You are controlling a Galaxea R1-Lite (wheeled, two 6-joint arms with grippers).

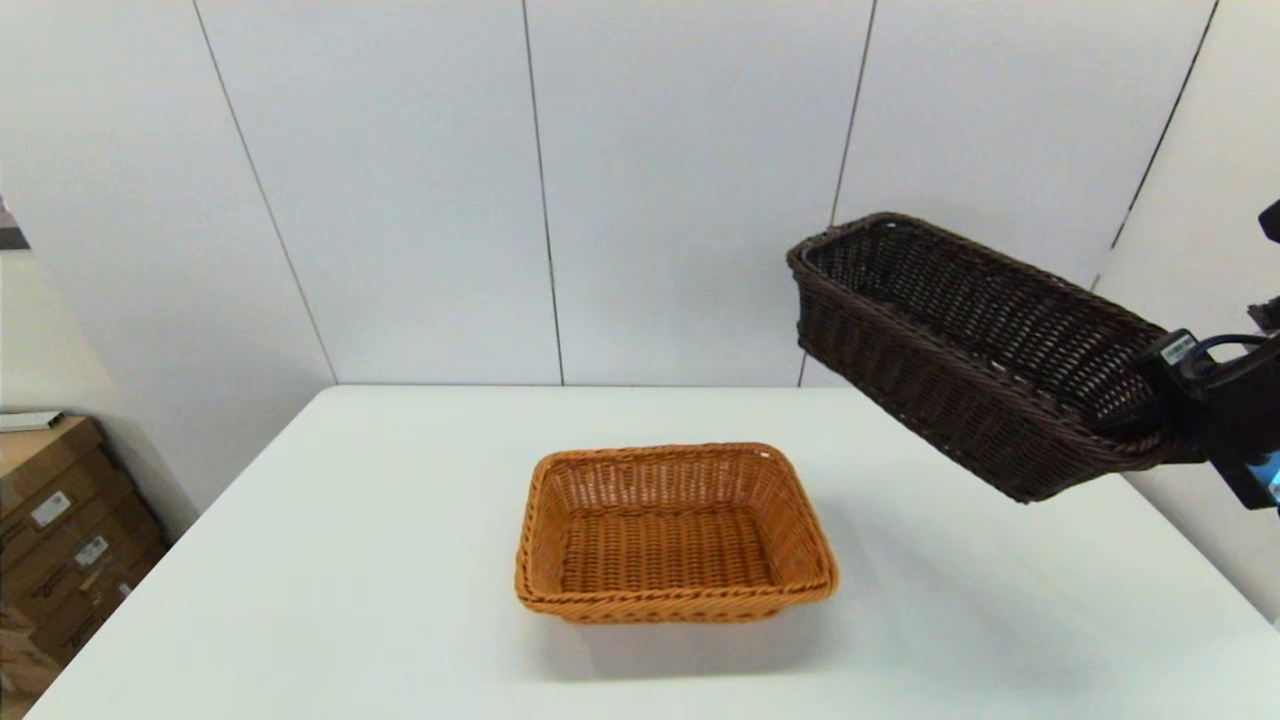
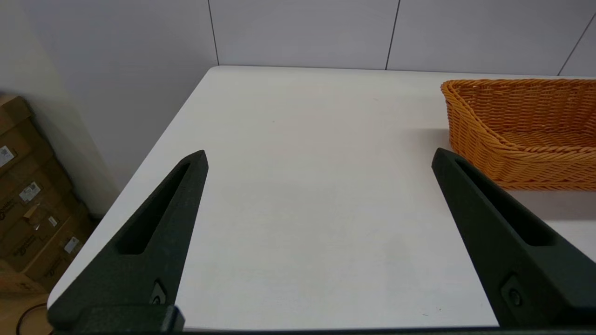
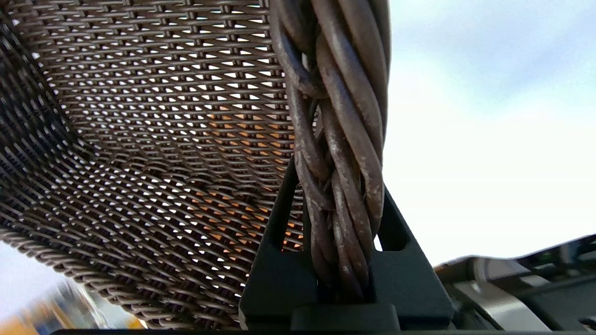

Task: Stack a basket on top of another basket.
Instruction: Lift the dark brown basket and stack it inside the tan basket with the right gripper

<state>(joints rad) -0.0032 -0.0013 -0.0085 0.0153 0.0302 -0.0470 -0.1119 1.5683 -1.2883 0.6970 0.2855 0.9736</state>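
Between the pads of the right claw (image 3: 342,260) runs the braided rim of the dark brown basket (image 1: 960,350), pinched at one short end. From that grip the basket hangs clear of the worktop (image 1: 300,560), tilted, its far end pointing away from the claw and higher than the held end. The orange basket (image 1: 675,535) sits flat on the worktop, well below the claw and off towards the robot's left, mouth up and with nothing in it; flecks of orange show through the dark weave in the right wrist view.

The step in hand looks like the carry across. To do it well, the claw would need to travel towards the orange basket while keeping the dark one high enough that its lower edge passes over the near rim, then level it and turn it so the long sides line up before lowering. Held by one end only, the basket may swing or sag, so a slow descent seems wise, with release only once the base has settled inside the flared sides.

The left claw (image 2: 321,160) is parked on the other side of the orange basket, well above bare worktop, fingers spread wide and holding nothing. Cardboard boxes (image 1: 60,520) stand on the floor beyond it, away from the route. Nothing lies between the held basket and its target.
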